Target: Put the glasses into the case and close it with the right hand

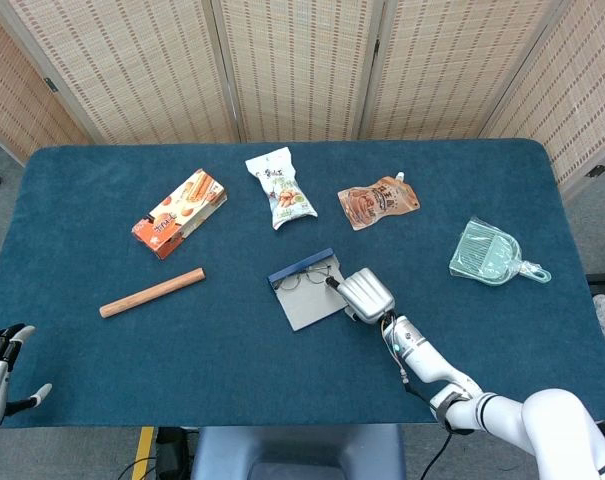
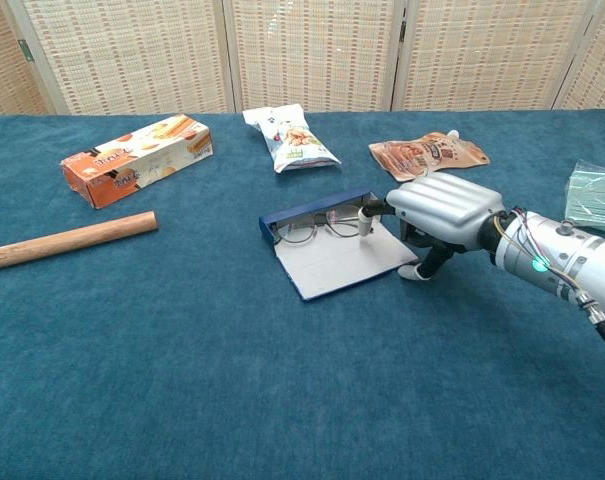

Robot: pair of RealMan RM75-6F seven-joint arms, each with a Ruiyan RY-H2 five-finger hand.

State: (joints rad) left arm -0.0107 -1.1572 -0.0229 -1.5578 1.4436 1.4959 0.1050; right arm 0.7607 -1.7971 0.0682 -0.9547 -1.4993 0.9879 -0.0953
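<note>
In the head view, near the centre of the frame, the glasses (image 1: pixel 304 277) lie along the blue back edge of the open case (image 1: pixel 304 298), so we judge the first half of the task roughly done, the seating perhaps not settled, and the closing still ahead. Our right hand (image 1: pixel 365 294) rests at the case's right side, a fingertip reaching to the frame's right end; it grips nothing. Our left hand (image 1: pixel 0 368) sits at the lower left corner, fingers apart, empty. The blue cloth table (image 1: pixel 232 370) fills the frame, woven screens (image 1: pixel 292 60) across the top.

In the chest view, the right hand (image 2: pixel 444 208) shows its fingers curled under, one extended to the glasses (image 2: pixel 317 225). The grey flap of the case (image 2: pixel 334 262) lies flat on the cloth, unfolded.
</note>
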